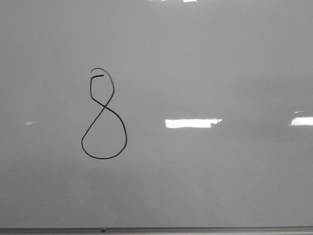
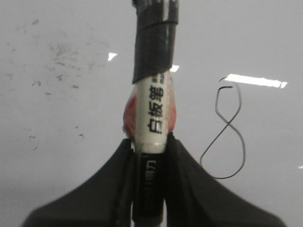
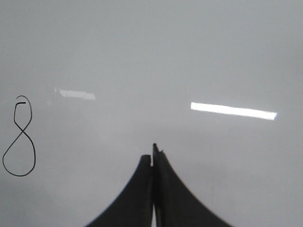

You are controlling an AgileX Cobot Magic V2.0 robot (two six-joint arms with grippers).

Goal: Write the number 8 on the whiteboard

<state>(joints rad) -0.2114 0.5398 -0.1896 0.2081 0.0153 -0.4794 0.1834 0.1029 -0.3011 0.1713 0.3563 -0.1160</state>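
Beside left pincer (image 2: 149, 142), number 8 (image 2: 226, 130).

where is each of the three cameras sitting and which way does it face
Front view: faces the whiteboard head-on, the number 8 left of centre; no part of the robot shows.
Left wrist view: sits on the left arm, facing the board; the left gripper is shut on a taped marker.
Right wrist view: sits on the right arm, facing the board; the right gripper is shut and empty.
All three share the 8 and the board.
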